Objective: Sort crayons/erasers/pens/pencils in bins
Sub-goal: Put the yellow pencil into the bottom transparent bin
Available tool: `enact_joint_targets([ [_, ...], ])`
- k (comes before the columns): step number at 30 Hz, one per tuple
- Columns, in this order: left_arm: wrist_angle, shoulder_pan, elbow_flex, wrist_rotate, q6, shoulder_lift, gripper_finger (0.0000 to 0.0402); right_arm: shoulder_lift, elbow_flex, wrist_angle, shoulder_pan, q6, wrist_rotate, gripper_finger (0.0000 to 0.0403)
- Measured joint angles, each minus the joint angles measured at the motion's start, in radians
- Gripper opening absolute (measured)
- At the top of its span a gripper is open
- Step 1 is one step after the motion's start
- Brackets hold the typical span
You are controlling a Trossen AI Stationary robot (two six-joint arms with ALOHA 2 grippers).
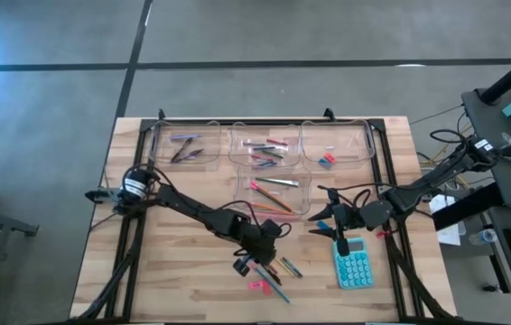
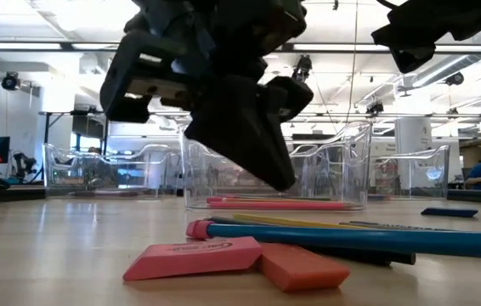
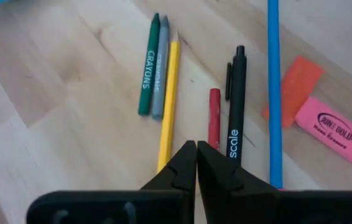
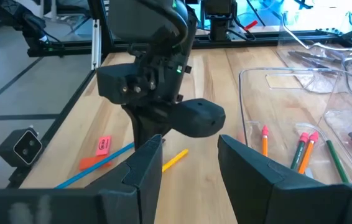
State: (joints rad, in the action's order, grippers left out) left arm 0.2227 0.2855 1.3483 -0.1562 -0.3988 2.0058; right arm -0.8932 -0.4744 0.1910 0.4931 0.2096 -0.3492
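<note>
Left gripper (image 3: 196, 163) jaws shut empty at lower centre — should be reopened, centred over red crayon (image 3: 214, 117).

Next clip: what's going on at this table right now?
A two-arm robot is sorting stationery into four clear bins. The left gripper is shut and empty, poised over the loose pile on the table: a green crayon, yellow pencil, red crayon, black pen, blue pencil and two erasers. The right gripper is open and empty, above the teal calculator.
</note>
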Motion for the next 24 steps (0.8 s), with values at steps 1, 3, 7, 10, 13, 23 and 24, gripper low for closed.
enact_joint_targets([
  [1, 0.002, 0.000, 0.000, 0.003, 0.000, -0.004, 0.0001, 0.000, 0.000, 0.000, 0.000, 0.000, 0.000, 0.0146],
  [3, -0.002, 0.000, 0.000, 0.030, 0.003, -0.008, 0.0001, 0.000, 0.000, 0.000, 0.000, 0.004, 0.000, 0.0146],
  [7, 0.010, -0.016, -0.006, 0.052, 0.025, -0.009, 0.0000, 0.000, 0.000, 0.001, 0.000, 0.004, 0.000, 0.0146],
  [10, 0.037, -0.031, -0.016, 0.055, 0.027, -0.009, 0.0006, 0.000, 0.000, 0.001, 0.000, 0.010, 0.000, 0.0146],
  [13, 0.074, -0.038, -0.018, 0.063, 0.030, -0.009, 0.0032, 0.000, 0.000, 0.001, 0.000, 0.012, 0.000, 0.0146],
  [23, 0.094, -0.047, -0.034, 0.139, 0.034, -0.009, 0.0131, 0.000, 0.000, 0.000, 0.000, 0.008, 0.000, 0.0146],
  [24, 0.097, -0.050, -0.038, 0.138, 0.038, -0.009, 0.0133, 0.000, 0.000, 0.000, 0.000, 0.008, 0.000, 0.0146],
])
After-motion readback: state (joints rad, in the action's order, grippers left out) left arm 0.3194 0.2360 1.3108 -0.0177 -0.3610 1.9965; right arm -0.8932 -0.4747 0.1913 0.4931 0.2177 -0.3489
